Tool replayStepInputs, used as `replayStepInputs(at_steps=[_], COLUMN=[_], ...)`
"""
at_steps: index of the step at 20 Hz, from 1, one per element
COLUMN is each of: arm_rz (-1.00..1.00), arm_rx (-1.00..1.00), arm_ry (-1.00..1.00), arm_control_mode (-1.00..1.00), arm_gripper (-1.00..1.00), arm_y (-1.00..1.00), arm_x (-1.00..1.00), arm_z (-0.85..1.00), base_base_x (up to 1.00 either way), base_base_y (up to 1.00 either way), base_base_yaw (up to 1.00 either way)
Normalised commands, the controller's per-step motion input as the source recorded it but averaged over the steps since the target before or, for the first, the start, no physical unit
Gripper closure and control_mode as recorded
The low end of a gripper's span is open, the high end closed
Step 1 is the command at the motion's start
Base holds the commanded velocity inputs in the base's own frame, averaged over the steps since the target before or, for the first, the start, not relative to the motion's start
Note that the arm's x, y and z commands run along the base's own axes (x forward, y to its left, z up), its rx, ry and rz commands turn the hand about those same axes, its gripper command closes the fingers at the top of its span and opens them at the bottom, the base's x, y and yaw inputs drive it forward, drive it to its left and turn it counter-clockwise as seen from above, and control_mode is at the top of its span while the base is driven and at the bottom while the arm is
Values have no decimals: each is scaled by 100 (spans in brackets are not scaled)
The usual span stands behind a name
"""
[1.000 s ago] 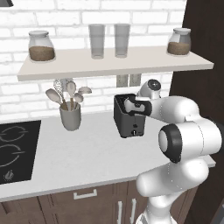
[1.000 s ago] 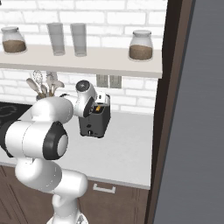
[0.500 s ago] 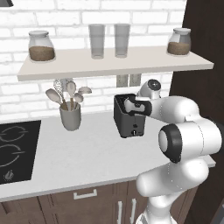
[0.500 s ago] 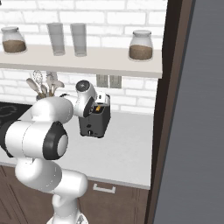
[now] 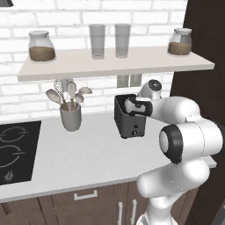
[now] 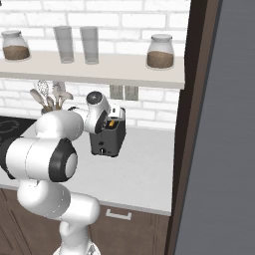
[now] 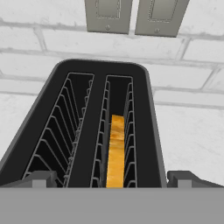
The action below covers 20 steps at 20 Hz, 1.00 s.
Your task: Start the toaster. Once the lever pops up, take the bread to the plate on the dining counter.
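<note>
The dark toaster stands on the white countertop by the brick wall. My gripper hangs just over its slotted top, open, with nothing between the fingers. In the hand view the toaster lies right below, and my gripper has one fingertip over the left slot and the other just past its right side. The golden bread sits low in the right slot; the left slot holds nothing. The plate and the dining counter are out of view.
A grey utensil cup stands left of the toaster, and a black hob is further left. A shelf with jars and glasses runs above. Wall outlets sit behind the toaster. A tall dark panel closes the right side.
</note>
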Motion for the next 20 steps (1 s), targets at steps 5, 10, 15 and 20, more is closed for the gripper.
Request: replayStepInputs(at_steps=[5,10,15,20], arm_rz=[0,0,0,0], arm_rx=[0,0,0,0], arm_ry=[0,0,0,0], arm_control_mode=[-100,-100,-100,-100], arm_gripper=[-100,-100,-100,-100], arm_y=[0,0,0,0], arm_x=[0,0,0,0], arm_z=[0,0,0,0], base_base_x=[0,0,0,0], base_base_y=[0,0,0,0], base_base_yaw=[0,0,0,0])
